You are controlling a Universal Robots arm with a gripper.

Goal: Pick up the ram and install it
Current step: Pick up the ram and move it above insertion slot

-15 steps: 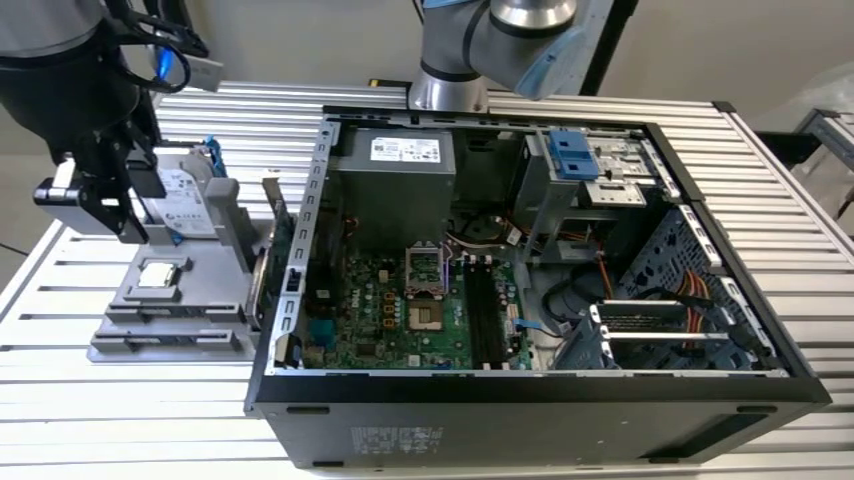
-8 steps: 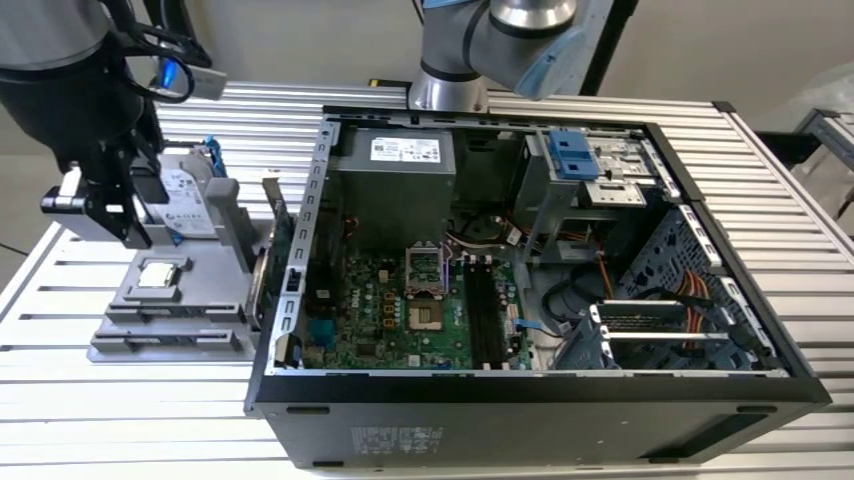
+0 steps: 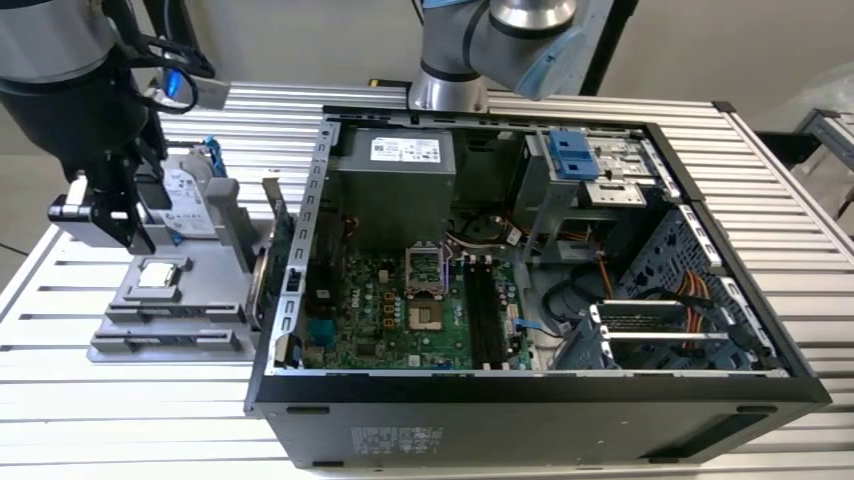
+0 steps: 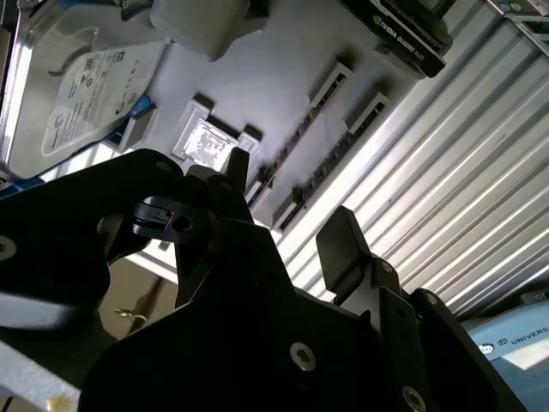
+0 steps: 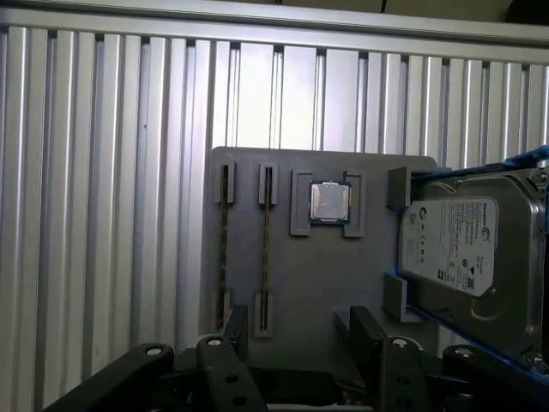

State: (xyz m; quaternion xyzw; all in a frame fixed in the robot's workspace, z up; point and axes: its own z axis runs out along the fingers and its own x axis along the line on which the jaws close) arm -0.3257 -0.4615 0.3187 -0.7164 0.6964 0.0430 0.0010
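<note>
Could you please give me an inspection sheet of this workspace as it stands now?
Surface: ribbed aluminium table, carrying a flat grey holder plate and an open black computer case.
Job's things: two thin, long ram sticks stand on edge in the holder plate's slots; neither is lifted.
Clutter: silver hard drive in a blue bracket; small square silver processor chip, both on the holder plate.
Grippers: black two-finger gripper open, empty, above the holder plate by the slots' ends.
Cables: orange and yellow wires inside the case.
Surroundings: arm's base at the table's edge behind the case.
</note>
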